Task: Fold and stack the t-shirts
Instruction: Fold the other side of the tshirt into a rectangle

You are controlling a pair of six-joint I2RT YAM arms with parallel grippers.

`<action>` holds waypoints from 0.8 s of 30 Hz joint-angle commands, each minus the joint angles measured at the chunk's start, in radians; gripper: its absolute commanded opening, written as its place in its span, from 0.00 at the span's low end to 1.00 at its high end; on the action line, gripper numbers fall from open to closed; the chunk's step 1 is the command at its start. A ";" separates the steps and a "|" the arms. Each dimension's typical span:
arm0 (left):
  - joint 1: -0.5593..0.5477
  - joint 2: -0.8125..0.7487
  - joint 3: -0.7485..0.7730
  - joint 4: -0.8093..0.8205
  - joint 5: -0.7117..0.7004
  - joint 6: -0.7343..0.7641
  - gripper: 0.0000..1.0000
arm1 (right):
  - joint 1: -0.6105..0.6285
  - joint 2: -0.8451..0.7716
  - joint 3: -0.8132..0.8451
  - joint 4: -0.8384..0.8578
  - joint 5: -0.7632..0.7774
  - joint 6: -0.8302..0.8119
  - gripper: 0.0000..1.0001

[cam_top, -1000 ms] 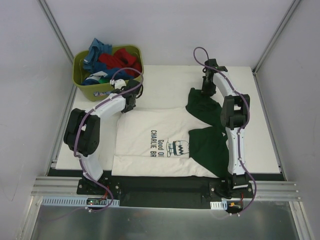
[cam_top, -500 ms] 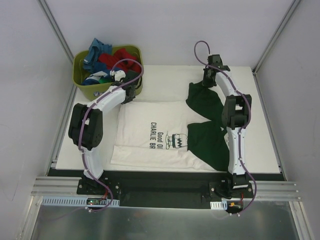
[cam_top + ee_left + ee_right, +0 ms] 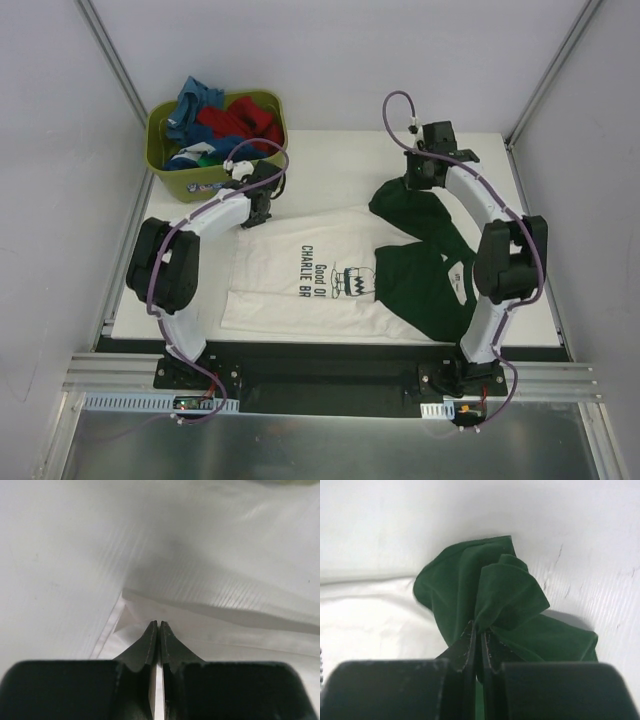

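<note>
Inspection of the work surface: 1 cream cloth t-shirt (image 3: 300, 270) with dark green sleeves and black cartoon print lies spread on the white tabletop (image 3: 330, 150), just to the near right of the olive-green plastic tub (image 3: 163, 168). Blue and red cloth shirts (image 3: 225, 118) are heaped inside that tub. The left gripper (image 3: 158, 625), beside the tub's near right corner, is clenched, its 2 fingers pressed together on the cream hem corner. The right gripper (image 3: 477, 630), well to the right of the tub, is clamped on the bunched dark green sleeve (image 3: 490, 590), which puckers around its tips. The other green sleeve (image 3: 420, 290) lies flat, farther from the tub.
</note>
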 commanded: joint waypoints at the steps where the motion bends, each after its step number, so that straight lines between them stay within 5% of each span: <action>1: -0.018 -0.153 -0.089 -0.015 -0.003 -0.029 0.00 | 0.059 -0.207 -0.166 0.012 0.030 -0.047 0.01; 11: -0.058 -0.351 -0.311 -0.009 0.004 -0.097 0.00 | 0.109 -0.589 -0.516 -0.042 0.162 0.065 0.01; 24: -0.073 -0.460 -0.429 -0.011 -0.008 -0.124 0.02 | 0.124 -0.852 -0.619 -0.201 0.236 0.137 0.01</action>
